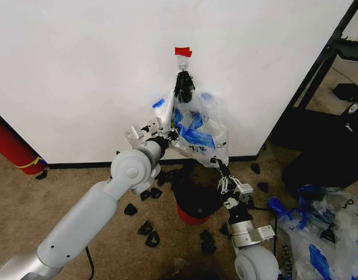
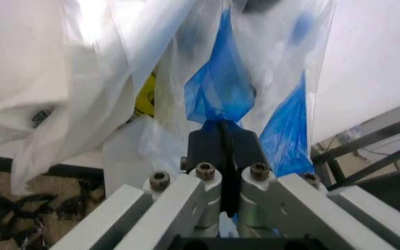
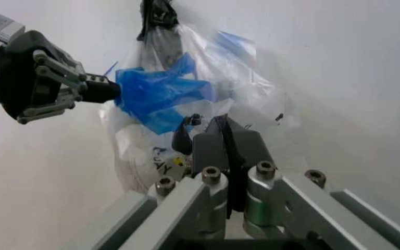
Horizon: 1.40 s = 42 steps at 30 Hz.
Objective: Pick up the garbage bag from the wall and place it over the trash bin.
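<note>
The garbage bag, translucent white with blue patches, hangs by its dark bunched handles from a metal hook on the white wall, just under a red tape piece. My left gripper is shut on a blue fold at the bag's left side, and it is also seen from the right wrist. My right gripper touches the bag's lower right corner, its fingers pressed together on the thin film. The red trash bin with a dark inside stands on the floor directly below.
Small black scraps litter the carpet around the bin. A long red cylinder with a yellow band leans at the left. More plastic bags lie at the lower right, beside a black metal frame.
</note>
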Motion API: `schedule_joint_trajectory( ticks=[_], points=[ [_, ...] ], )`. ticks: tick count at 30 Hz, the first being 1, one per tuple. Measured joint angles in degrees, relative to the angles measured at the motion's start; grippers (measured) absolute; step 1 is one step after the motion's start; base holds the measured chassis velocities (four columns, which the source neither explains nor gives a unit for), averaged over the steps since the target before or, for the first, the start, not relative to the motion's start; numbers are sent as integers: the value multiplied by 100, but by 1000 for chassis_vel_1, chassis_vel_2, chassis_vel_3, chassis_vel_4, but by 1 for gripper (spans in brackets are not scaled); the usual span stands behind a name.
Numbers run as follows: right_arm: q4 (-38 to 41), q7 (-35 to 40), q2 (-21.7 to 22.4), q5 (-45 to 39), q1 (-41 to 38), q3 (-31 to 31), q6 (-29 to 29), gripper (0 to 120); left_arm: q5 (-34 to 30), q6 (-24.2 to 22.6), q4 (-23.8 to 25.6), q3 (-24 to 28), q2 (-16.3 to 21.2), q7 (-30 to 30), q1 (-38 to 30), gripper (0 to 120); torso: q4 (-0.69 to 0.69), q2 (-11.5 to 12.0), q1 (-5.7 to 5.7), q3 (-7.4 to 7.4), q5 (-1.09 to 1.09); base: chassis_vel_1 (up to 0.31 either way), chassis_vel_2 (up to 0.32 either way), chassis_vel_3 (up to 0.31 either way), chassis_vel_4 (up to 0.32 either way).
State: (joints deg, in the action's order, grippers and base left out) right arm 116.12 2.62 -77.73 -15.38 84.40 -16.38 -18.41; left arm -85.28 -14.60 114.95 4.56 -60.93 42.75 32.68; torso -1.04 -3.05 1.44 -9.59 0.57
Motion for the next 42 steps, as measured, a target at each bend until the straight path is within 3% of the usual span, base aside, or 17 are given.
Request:
schedule_joint_trajectory(
  ticks=[10,14,20,26,30,34,36,39,42],
  points=[
    [234,90,205,316,198,-149,123,1,55,54,409,-350,323,-23,286,0,0,0,0,0,0,0,0,0,0],
    [409,159,622,838,392,-392,156,21,136,70,694,-448,412,-36,487,0,0,0,0,0,-1,0,0,0,0],
    [792,-192,1367,902,598,-729,170,42,244,78,807,-452,338,-41,641,0,-2,0,0,0,0,0,0,0,0],
    [464,-183,1595,783,-223,-384,486,63,260,75,787,-400,307,-41,636,0,2,0,0,0,0,0,0,0,0],
    [-182,-35,1481,500,-1152,17,691,81,256,66,630,-227,216,-45,445,0,2,0,1,-1,-1,0,0,0,0],
    [-456,68,1397,263,-1516,117,776,88,253,64,563,-139,155,-46,350,0,0,0,1,-1,0,0,0,0,0],
    [-691,115,1331,-58,-1818,250,891,97,250,61,545,-96,130,-48,299,0,-1,0,1,-1,-1,0,0,0,0],
    [-892,111,1286,-244,-2018,362,973,99,247,60,536,-88,127,-49,278,0,-1,0,1,-1,0,0,0,0,0],
    [-1264,107,1126,-645,-2376,551,1082,86,239,60,518,-88,126,-57,255,0,0,0,1,-1,0,0,0,0,0]
  ],
)
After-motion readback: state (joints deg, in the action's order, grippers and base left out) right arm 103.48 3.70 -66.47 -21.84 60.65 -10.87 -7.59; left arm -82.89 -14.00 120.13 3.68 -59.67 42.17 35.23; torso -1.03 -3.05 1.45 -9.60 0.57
